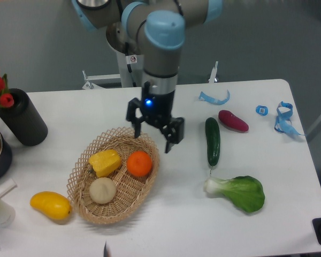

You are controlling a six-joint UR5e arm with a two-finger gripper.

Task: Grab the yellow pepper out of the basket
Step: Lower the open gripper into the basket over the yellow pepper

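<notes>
The yellow pepper (105,162) lies in the left part of the oval wicker basket (81,208), next to a round orange (139,163) and a pale round fruit (102,190). My gripper (153,138) hangs open and empty over the basket's far right rim, above and to the right of the orange. Its two dark fingers (169,142) point down. The pepper is to the lower left of the gripper, apart from it.
A smooth yellow mango-like fruit (51,206) lies on the table left of the basket. A cucumber (213,141), a purple eggplant (233,121) and a bok choy (238,192) lie to the right. A black cylinder (22,117) with red flowers stands at the far left.
</notes>
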